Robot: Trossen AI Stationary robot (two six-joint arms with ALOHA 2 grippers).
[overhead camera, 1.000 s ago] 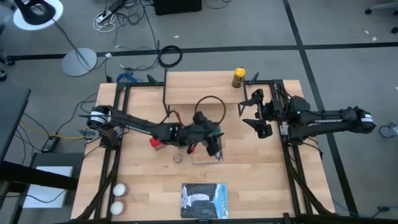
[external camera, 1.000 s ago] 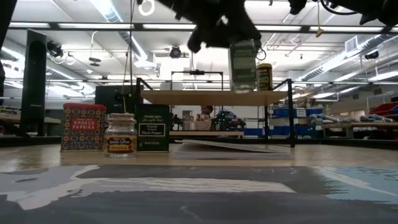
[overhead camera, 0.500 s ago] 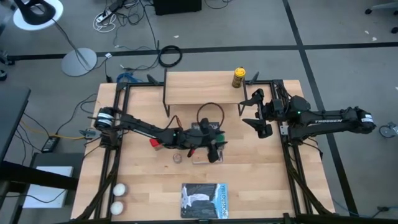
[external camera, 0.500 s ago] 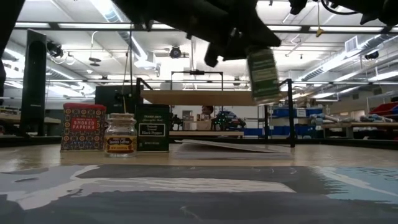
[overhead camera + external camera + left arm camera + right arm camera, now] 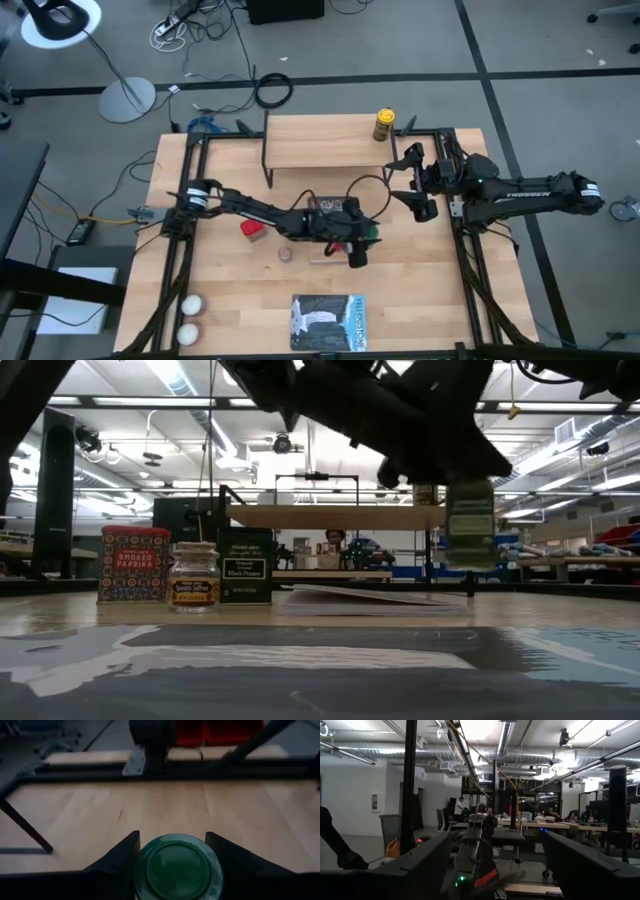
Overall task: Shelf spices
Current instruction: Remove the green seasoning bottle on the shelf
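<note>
Now the left gripper [image 5: 360,243], clamped on the green jar [image 5: 470,523], has carried it rightward and lower. Right gripper [image 5: 420,190] open. Red tin [image 5: 134,564] reads "SMOKED PAPRIKA".

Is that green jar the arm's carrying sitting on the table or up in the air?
In the air. The green jar hangs upright in the left gripper, with background showing beneath it above the table.

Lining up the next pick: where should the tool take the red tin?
Come straight down on the red tin and close on its two flat, wide faces near the top. It stands upright and square-sided, apart from the tiny pale jar, so a top approach looks unblocked.
</note>
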